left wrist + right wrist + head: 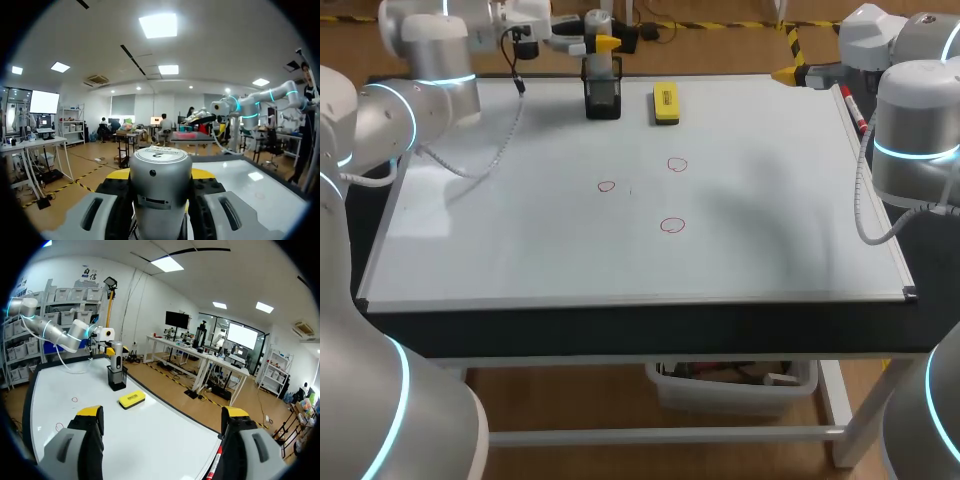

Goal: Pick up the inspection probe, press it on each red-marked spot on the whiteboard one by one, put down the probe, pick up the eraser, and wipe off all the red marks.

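Observation:
The inspection probe (600,62), a grey cylinder, stands upright in a black holder (603,100) at the whiteboard's far edge. My left gripper (592,44) is shut on its upper part. In the left wrist view the probe (160,200) fills the gap of that gripper (160,176), with a finger against each side. The yellow eraser (666,103) lies just right of the holder. Three red circles (607,186), (677,164), (672,225) mark the middle of the whiteboard (520,250). My right gripper (162,414) is open and empty at the far right corner (790,72).
A red marker pen (855,112) lies along the board's right edge, under my right arm. The left arm's cable (505,140) droops over the far left of the board. The right wrist view shows the holder (117,380) and eraser (132,399) ahead.

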Robot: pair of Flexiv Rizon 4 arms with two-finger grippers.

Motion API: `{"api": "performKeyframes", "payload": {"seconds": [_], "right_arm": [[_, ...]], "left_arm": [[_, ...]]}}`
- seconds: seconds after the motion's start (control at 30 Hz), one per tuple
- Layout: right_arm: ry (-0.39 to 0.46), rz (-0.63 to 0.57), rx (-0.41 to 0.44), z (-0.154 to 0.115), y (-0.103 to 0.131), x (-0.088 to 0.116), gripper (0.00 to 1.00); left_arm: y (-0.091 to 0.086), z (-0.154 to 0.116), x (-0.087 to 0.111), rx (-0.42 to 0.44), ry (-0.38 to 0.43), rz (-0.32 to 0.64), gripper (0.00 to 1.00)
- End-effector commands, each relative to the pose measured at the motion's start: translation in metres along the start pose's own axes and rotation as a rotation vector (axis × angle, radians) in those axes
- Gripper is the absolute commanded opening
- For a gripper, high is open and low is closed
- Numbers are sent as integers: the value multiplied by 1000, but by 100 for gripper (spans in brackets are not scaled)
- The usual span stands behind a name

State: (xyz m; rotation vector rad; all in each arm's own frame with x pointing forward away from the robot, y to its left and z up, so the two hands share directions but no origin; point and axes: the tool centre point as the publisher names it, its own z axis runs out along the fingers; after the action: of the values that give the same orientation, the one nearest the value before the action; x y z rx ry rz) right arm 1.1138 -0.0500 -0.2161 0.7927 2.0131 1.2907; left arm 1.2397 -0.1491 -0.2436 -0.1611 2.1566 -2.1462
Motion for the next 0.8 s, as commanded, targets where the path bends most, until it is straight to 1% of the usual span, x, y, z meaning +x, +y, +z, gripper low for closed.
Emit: {"api": "performKeyframes", "payload": {"seconds": [0.03, 0.4, 0.47, 0.53, 0.8], "right_arm": [[0, 0, 0, 0, 0, 0, 100], [0, 0, 0, 0, 0, 0, 100], [0, 0, 0, 0, 0, 0, 100], [0, 0, 0, 0, 0, 0, 100], [0, 0, 0, 0, 0, 0, 100]], "left_arm": [[-10, -1, -6, -12, 284, 3, 0], [-30, 0, -4, -23, 286, 13, 0], [-35, 0, -4, -19, 284, 14, 0], [-38, -1, -6, 8, 281, 11, 0], [-54, 0, -5, 2, 278, 28, 0]]}}
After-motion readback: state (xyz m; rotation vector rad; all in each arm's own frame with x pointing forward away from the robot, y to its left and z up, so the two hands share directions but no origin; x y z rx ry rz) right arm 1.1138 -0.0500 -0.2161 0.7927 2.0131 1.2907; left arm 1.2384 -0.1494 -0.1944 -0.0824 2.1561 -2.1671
